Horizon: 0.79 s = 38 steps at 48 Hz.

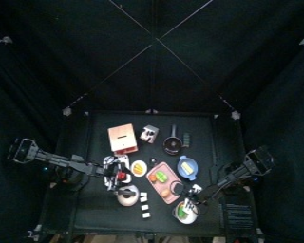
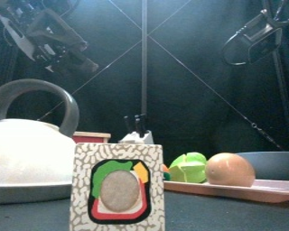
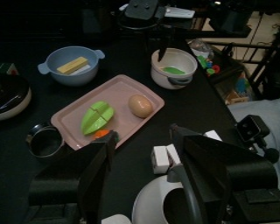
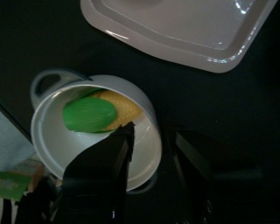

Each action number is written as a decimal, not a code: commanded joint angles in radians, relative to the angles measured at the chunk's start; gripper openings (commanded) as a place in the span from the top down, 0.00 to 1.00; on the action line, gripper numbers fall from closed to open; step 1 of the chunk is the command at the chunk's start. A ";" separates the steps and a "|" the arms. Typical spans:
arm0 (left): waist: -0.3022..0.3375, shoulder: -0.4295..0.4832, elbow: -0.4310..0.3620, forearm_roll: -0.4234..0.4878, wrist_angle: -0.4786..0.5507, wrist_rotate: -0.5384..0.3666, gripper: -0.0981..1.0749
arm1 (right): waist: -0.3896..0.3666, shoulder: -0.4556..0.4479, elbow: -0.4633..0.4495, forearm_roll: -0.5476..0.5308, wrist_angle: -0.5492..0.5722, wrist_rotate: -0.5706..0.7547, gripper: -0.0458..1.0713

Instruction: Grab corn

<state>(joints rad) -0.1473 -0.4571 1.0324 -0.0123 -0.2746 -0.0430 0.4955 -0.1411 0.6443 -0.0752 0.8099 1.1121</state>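
Observation:
A yellow piece that I take for the corn lies in a white handled bowl, beside a round green piece. My right gripper hangs just above this bowl with its jaws open and nothing between them. In the top view the bowl sits at the table's front right, with the right gripper over its far side. The left wrist view shows the same bowl, where only green shows inside. My left gripper is open and empty above the kettle on the left.
A pink tray holds a green piece, a brown egg-shaped piece and an orange bit. A blue bowl holds a yellow bar. The pink tray lies beside the white bowl. A patterned box and the kettle stand at the front.

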 commanded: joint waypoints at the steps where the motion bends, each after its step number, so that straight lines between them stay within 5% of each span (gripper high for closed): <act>1: 0.002 -0.003 -0.012 0.000 -0.008 0.003 0.16 | -0.009 -0.015 -0.071 -0.005 0.017 0.017 0.30; 10: 0.017 -0.002 -0.011 0.000 -0.008 0.003 0.16 | -0.011 -0.021 -0.147 -0.038 0.140 0.161 0.30; 20: 0.038 -0.003 -0.003 -0.002 -0.009 0.003 0.16 | 0.014 -0.025 -0.183 -0.115 0.219 0.480 0.29; 38: 0.043 -0.003 0.005 -0.002 -0.008 0.003 0.16 | 0.261 0.014 -0.143 -0.377 0.224 1.134 0.27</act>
<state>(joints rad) -0.1074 -0.4571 1.0492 -0.0123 -0.2746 -0.0414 0.6980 -0.1243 0.5108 -0.4080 1.0278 2.1384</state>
